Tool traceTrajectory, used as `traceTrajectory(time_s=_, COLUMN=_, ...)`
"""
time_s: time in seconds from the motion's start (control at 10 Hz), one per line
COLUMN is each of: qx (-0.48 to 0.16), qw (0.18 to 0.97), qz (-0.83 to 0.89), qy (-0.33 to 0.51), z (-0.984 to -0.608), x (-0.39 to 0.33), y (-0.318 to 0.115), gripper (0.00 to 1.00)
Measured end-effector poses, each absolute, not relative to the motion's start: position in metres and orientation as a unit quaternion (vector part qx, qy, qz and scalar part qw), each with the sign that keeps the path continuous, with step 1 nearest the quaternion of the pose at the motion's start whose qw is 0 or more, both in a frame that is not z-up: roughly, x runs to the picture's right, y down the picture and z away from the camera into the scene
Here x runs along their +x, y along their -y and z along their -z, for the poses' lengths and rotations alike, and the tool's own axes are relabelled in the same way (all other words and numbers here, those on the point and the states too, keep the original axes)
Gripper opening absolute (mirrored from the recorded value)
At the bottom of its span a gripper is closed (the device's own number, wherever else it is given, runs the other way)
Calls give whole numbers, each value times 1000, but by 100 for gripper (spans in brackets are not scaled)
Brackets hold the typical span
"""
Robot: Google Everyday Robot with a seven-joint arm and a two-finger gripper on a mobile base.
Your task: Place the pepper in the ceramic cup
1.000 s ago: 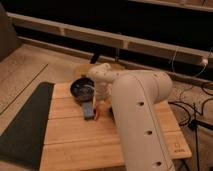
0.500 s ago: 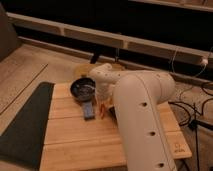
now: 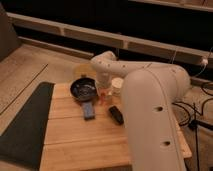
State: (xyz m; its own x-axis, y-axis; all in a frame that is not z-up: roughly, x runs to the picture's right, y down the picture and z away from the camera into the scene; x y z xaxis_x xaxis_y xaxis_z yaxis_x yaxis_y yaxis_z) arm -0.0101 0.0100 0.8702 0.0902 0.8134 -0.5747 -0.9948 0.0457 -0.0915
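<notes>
The gripper [image 3: 103, 91] hangs low just beside the ceramic cup [image 3: 117, 86], with the pepper [image 3: 103, 98] pinched between its fingers

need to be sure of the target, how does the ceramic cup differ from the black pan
The ceramic cup is cream-white; the pan is black. The cup is much smaller than the wide, shallow pan. The cup stands right of the hand, the pan left of it. Both are round and stand on the wooden table.
</notes>
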Motion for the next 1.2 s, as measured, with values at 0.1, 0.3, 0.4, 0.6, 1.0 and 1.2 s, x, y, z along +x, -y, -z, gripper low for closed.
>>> traceTrajectory(time_s=0.1, qx=-224, qw=696, qz=-660, qy=-175, z=-857, x=-5, y=9, gripper=0)
traceTrajectory(time_s=0.3, qx=-194, qw=682, qz=-687, qy=-160, z=-839, x=15, y=39, gripper=0)
traceTrajectory(time_s=0.4, qx=-182, qw=670, qz=-702, qy=-158, z=-834, x=31, y=49, gripper=0)
traceTrajectory(time_s=0.6, qx=-184, qw=668, qz=-703, qy=-157, z=-833, x=29, y=49, gripper=0)
traceTrajectory(time_s=1.0, qx=-183, qw=665, qz=-707, qy=-156, z=-836, x=30, y=51, gripper=0)
traceTrajectory(time_s=1.2, qx=-153, qw=642, qz=-738, qy=-139, z=-844, x=58, y=77, gripper=0)
